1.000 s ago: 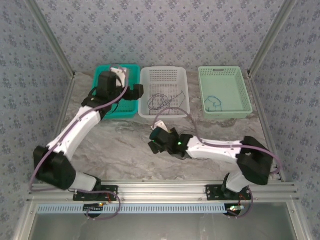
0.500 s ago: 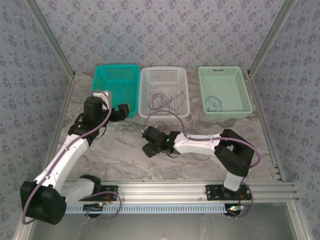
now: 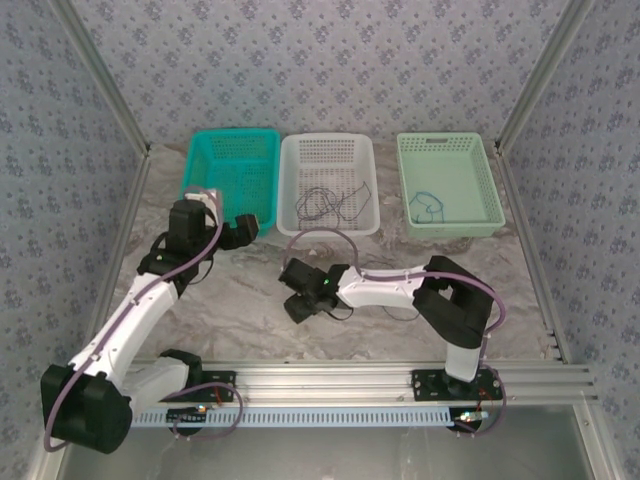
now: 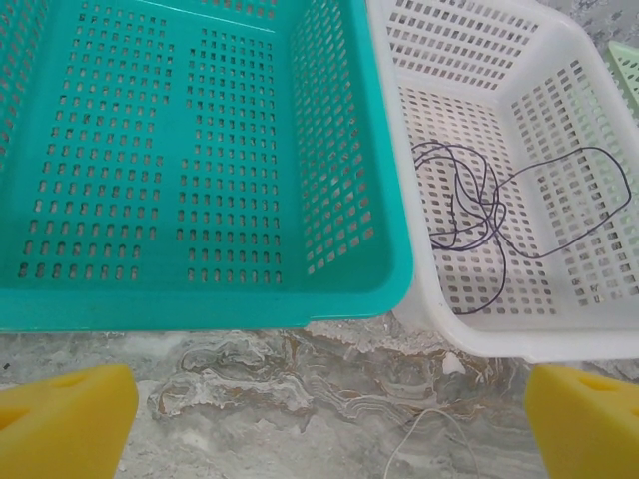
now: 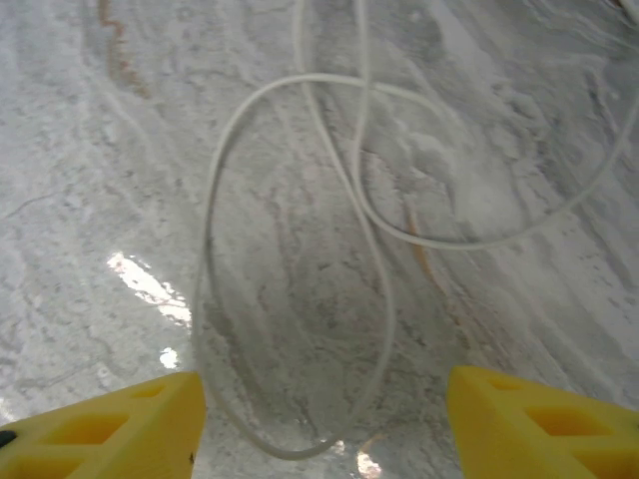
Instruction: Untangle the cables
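Right claw (image 5: 321,387) slid left, spread wide above a thin whitish cable (image 5: 208,230) lying in crossed loops; left claw (image 4: 329,384) gapes.

Marble-patterned table (image 3: 240,300), grey-white with brown veining. Three perforated plastic baskets stand on it in a row along the far edge. The teal basket (image 3: 230,133) is at left and the white basket (image 3: 328,136) just beside it at centre. The pale green basket (image 3: 445,137) stands apart at right. On the bare stone nearer the front, a whitish cable (image 5: 210,230) lies flat in loose loops that cross one another.
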Controlling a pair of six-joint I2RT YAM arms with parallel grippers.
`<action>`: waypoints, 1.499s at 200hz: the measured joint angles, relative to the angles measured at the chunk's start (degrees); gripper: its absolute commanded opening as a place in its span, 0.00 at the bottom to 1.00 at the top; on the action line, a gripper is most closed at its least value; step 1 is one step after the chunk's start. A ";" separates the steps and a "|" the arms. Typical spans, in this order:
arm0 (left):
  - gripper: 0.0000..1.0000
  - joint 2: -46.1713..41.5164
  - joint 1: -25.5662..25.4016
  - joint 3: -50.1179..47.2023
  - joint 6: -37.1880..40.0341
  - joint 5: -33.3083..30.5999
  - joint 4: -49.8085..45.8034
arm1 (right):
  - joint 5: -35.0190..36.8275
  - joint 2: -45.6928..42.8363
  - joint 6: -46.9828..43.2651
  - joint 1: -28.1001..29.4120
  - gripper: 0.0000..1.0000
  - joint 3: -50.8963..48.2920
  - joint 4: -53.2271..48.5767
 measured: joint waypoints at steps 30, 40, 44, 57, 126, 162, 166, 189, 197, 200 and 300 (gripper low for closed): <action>0.99 -0.35 0.00 -0.33 -0.02 0.02 0.09 | -0.04 0.02 2.84 -0.24 0.69 0.00 -0.26; 0.99 -0.35 0.00 -0.46 -0.04 0.02 0.04 | -0.07 0.09 3.69 -0.26 0.69 0.00 -0.26; 0.99 -0.35 0.00 -0.48 -0.02 0.02 0.02 | -0.04 0.13 4.09 -0.28 0.69 0.02 -0.26; 0.99 -0.37 0.00 -0.52 -0.02 0.02 0.02 | -0.11 0.57 5.25 -0.39 0.68 0.07 -0.04; 1.00 -0.83 0.00 -0.59 -0.02 0.02 0.07 | -0.48 1.97 8.39 -2.54 0.35 1.16 -1.66; 0.99 -0.92 0.00 -0.85 -0.15 0.02 0.04 | 0.31 2.23 8.50 -2.97 0.15 1.75 -3.30; 1.00 -0.94 0.00 -0.85 -0.22 0.02 0.04 | 0.46 2.23 8.28 -2.99 0.12 1.75 -3.39; 1.00 -1.31 0.00 -0.96 -0.24 0.02 0.09 | 1.62 1.66 7.93 -3.10 0.03 1.14 -3.45; 0.99 -1.49 0.00 -1.11 -0.22 0.02 0.15 | 1.75 0.92 7.58 -2.97 0.01 0.28 -2.67; 1.00 -1.55 0.00 -1.18 -0.22 0.07 0.15 | 1.86 0.68 7.54 -2.91 0.01 -0.07 -2.36; 0.98 0.07 -4.63 -3.52 3.28 11.21 3.39 | 12.07 -25.09 -4.22 -1.38 0.00 -7.91 -1.05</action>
